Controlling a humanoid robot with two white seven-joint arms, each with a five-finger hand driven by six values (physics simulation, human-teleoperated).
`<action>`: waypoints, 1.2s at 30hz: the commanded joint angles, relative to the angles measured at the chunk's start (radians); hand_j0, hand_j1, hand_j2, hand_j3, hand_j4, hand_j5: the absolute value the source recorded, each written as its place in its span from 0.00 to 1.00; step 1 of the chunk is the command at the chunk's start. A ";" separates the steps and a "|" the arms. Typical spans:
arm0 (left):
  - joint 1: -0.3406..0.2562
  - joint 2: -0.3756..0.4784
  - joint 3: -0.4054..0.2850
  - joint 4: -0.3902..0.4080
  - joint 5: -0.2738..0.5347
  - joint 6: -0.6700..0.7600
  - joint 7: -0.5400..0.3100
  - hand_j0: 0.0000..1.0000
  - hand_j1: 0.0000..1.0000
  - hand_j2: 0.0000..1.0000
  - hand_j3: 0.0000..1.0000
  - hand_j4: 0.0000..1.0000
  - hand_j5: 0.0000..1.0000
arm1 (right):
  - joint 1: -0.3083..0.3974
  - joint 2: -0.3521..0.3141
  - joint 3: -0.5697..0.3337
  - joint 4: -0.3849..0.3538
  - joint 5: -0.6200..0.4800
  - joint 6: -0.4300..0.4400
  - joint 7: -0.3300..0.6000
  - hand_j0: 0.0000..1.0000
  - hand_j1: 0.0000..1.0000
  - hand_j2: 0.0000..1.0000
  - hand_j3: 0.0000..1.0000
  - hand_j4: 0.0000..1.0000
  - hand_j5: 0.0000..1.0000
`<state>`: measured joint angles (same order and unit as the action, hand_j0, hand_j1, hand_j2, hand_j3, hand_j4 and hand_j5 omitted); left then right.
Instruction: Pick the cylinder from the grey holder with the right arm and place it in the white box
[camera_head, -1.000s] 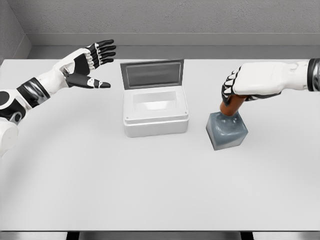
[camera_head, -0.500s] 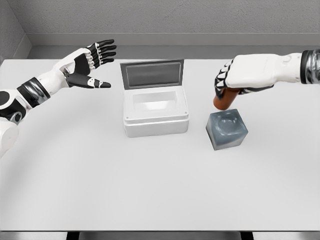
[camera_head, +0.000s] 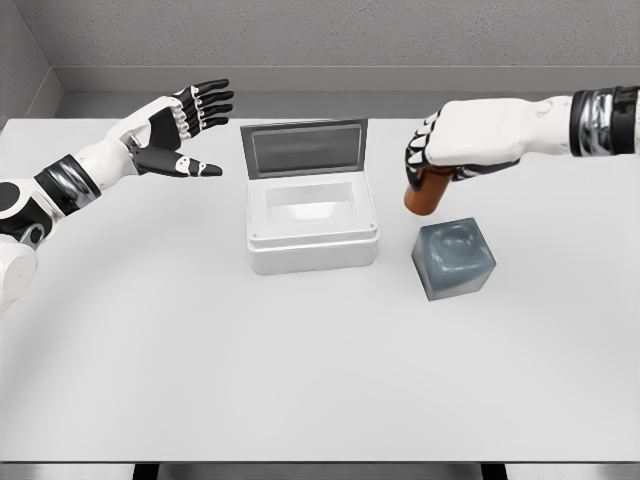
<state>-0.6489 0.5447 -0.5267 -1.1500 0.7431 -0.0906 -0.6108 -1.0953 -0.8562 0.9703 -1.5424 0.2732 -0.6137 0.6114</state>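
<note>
left hand (camera_head: 178, 128): raised over the tabletop (camera_head: 200, 360) at far left, fingers spread, holding nothing. white box (camera_head: 311, 225): centre, lid up, no legible marking. right hand (camera_head: 447, 148): fingers wrapped round the brown cylinder (camera_head: 428, 190), held clear above and just left of the grey holder (camera_head: 454, 259); no labels readable.

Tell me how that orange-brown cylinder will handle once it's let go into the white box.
The cylinder looks rigid and smooth, so it probably won't flex in the right hand. Being round, it may roll or tip if dropped into the white box. It seems light, held by curled fingers alone.
</note>
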 joint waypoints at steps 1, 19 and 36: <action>0.000 0.000 0.001 0.000 0.006 0.000 0.000 1.00 1.00 1.00 1.00 1.00 1.00 | 0.000 0.011 -0.002 0.013 -0.005 0.003 -0.001 0.51 0.51 0.51 0.51 0.51 0.51; -0.002 -0.003 0.001 0.000 0.004 0.000 0.000 1.00 1.00 1.00 1.00 1.00 1.00 | -0.035 0.118 0.004 0.084 -0.002 0.003 -0.001 0.51 0.51 0.51 0.51 0.51 0.51; 0.000 0.004 0.002 0.000 0.004 -0.001 0.000 1.00 1.00 1.00 1.00 1.00 1.00 | -0.049 0.212 0.004 0.168 0.014 0.003 -0.001 0.51 0.51 0.51 0.51 0.51 0.51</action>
<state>-0.6489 0.5477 -0.5254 -1.1488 0.7411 -0.0920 -0.6108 -1.1459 -0.6602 0.9764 -1.3909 0.2861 -0.6139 0.6116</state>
